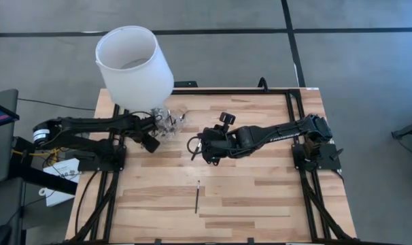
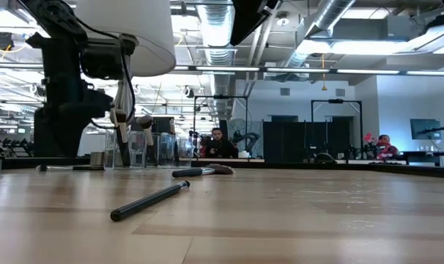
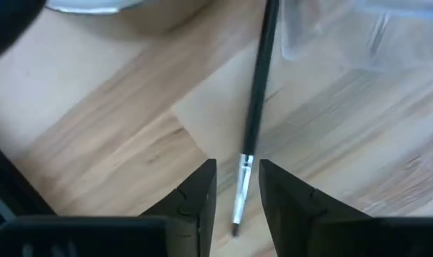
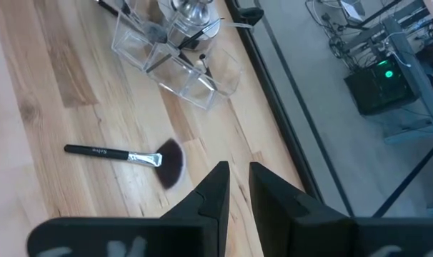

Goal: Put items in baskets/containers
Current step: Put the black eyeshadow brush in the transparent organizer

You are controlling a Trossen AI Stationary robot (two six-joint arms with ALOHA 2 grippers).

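Observation:
A clear compartmented container (image 1: 170,122) (image 4: 175,61) stands at the lamp's foot and has a few brushes in it. My left gripper (image 1: 151,141) (image 3: 236,171) hovers just on its near side, open, with a thin black brush with a silver ferrule (image 3: 254,107) showing between the fingers. Whether they touch it I cannot tell. A fan brush (image 1: 192,145) (image 4: 141,158) lies flat on the table beside my right gripper (image 1: 207,148) (image 4: 237,171), which is empty, its fingers a narrow gap apart. Another thin brush (image 1: 197,197) (image 2: 149,202) lies toward the near edge.
A lamp with a large white shade (image 1: 134,64) on a silver base (image 4: 191,11) stands over the container at the far left of the table. The wooden table (image 1: 260,197) has a black frame (image 1: 294,102). People sit in the room beyond (image 2: 218,143).

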